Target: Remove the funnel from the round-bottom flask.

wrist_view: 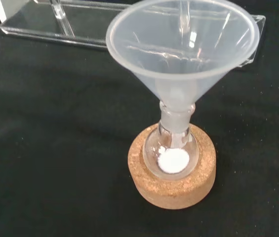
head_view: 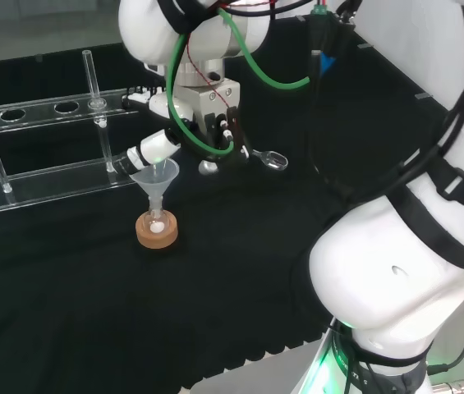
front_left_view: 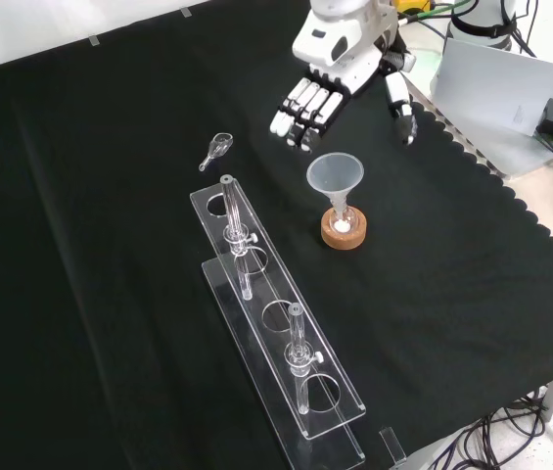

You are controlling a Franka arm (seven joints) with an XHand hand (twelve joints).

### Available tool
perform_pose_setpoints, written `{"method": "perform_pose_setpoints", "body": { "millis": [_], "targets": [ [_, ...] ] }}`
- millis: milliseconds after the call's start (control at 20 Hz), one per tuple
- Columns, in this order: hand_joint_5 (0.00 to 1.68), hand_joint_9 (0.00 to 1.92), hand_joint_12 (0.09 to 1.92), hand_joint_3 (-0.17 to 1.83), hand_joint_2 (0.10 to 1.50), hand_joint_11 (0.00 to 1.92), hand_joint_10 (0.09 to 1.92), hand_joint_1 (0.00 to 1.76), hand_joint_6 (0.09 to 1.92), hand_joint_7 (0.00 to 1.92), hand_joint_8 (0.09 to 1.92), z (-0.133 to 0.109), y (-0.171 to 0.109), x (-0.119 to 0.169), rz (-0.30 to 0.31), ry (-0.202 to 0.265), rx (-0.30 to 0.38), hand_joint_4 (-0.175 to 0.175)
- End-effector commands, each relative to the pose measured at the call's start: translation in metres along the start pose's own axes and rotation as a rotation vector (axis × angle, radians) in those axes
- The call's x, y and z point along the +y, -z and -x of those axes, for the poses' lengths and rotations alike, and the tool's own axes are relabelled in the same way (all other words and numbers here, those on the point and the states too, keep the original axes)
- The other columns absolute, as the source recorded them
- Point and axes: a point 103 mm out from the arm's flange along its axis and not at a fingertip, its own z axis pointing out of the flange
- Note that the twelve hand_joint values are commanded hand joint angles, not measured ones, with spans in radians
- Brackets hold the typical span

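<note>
A clear plastic funnel (front_left_view: 334,174) (head_view: 155,175) (wrist_view: 180,47) stands with its stem in the neck of a small round-bottom flask (wrist_view: 171,150) (front_left_view: 340,222) (head_view: 157,220). The flask holds a little white powder and rests on a cork ring (wrist_view: 173,177) (front_left_view: 343,231) (head_view: 157,231). The hand (front_left_view: 327,90) (head_view: 203,115) hovers just above and beyond the funnel in the front view, open, its fingers (front_left_view: 300,106) straight and the thumb (front_left_view: 402,111) apart to the right. It touches nothing.
A clear acrylic test-tube rack (front_left_view: 278,318) (head_view: 43,148) holding two tubes lies left of the flask in the front view. A small clear glass piece (front_left_view: 216,149) (head_view: 269,159) lies on the cloth near the hand. The arm's white links (head_view: 404,254) stand at the head view's right.
</note>
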Motion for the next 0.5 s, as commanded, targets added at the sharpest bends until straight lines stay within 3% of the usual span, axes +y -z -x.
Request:
{"method": "perform_pose_setpoints", "body": {
  "millis": [50, 500],
  "targets": [
    [0.0, 0.0, 0.26, 0.02, 0.66, 0.0, 0.09, 0.34, 0.09, 0.1, 0.09, 0.003, -0.017, 0.017, -0.034, 0.01, -0.031, 0.034],
    [0.0, 0.0, 0.32, 0.01, 0.66, 0.0, 0.09, 0.34, 0.09, 0.1, 0.09, 0.003, -0.043, 0.029, -0.096, -0.019, -0.028, 0.029]
  ]
}}
